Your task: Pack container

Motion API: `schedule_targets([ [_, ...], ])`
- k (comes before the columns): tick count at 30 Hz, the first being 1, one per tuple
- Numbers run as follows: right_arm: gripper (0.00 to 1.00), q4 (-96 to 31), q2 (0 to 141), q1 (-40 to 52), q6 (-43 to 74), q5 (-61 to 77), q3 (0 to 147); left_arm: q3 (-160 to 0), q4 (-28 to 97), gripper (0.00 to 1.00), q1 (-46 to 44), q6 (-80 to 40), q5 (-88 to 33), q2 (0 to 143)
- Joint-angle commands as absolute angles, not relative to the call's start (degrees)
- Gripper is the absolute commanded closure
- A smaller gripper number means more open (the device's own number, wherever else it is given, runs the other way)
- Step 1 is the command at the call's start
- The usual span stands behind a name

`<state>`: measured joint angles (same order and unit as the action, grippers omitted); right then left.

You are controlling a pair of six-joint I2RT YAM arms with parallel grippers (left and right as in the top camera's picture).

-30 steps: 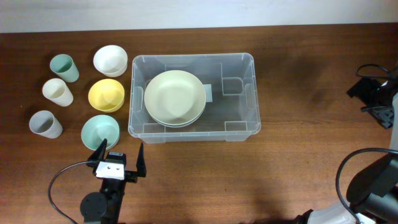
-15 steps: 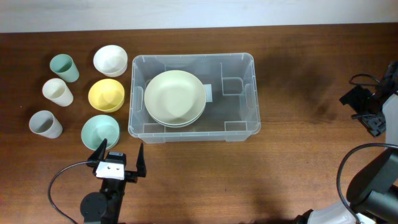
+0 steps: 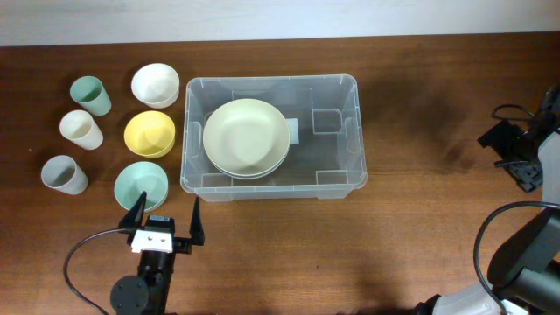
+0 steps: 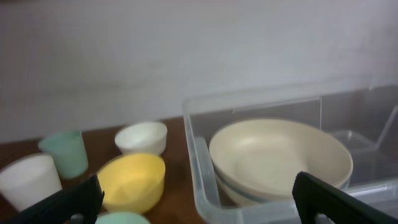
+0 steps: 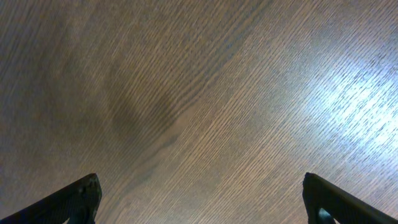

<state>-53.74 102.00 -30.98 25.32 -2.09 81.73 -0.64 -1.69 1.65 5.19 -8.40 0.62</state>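
Note:
The clear plastic container [image 3: 337, 96] stands mid-table and holds stacked cream plates [image 3: 246, 137]; both also show in the left wrist view, the container [image 4: 200, 174] and the plates [image 4: 280, 158]. Left of it are a white bowl [image 3: 156, 84], a yellow bowl [image 3: 150, 133], a mint bowl [image 3: 141, 185], and a green cup [image 3: 91, 94], a cream cup [image 3: 80, 129] and a grey cup [image 3: 64, 174]. My left gripper [image 3: 166, 219] is open and empty, just in front of the mint bowl. My right gripper [image 3: 512, 153] is open and empty at the far right edge.
The right wrist view shows only bare wood table [image 5: 199, 93] under the open fingers. Black cables [image 3: 83, 262] loop near the front left and the front right [image 3: 490, 245] of the table.
The right arm shifted slightly left at the table's right edge one second ago, then held still. The left gripper rose a little. The objects did not move.

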Motion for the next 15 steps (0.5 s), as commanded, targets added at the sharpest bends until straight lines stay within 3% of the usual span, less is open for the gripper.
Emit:
schedule_targets([
  [1, 0.01, -53.69, 101.62, -30.83, 25.8, -2.15, 81.47, -3.22, -4.29, 0.01, 2.26, 6.13, -7.88, 0.67],
  [6, 0.01, -53.71, 101.62, -30.83, 25.8, -2.15, 81.47, -13.1, -0.93, 0.0, 5.28, 4.62, -2.35, 7.73],
  [9, 0.01, -53.71, 101.62, -30.83, 25.8, -2.15, 81.47, -28.91, 7.88, 0.0, 9.15, 4.27, -1.93, 19.77],
  [15, 0.01, -53.69, 101.62, -30.83, 25.8, -2.15, 81.47, -53.56, 23.11, 0.01, 12.16, 10.2, -11.49, 39.53],
])
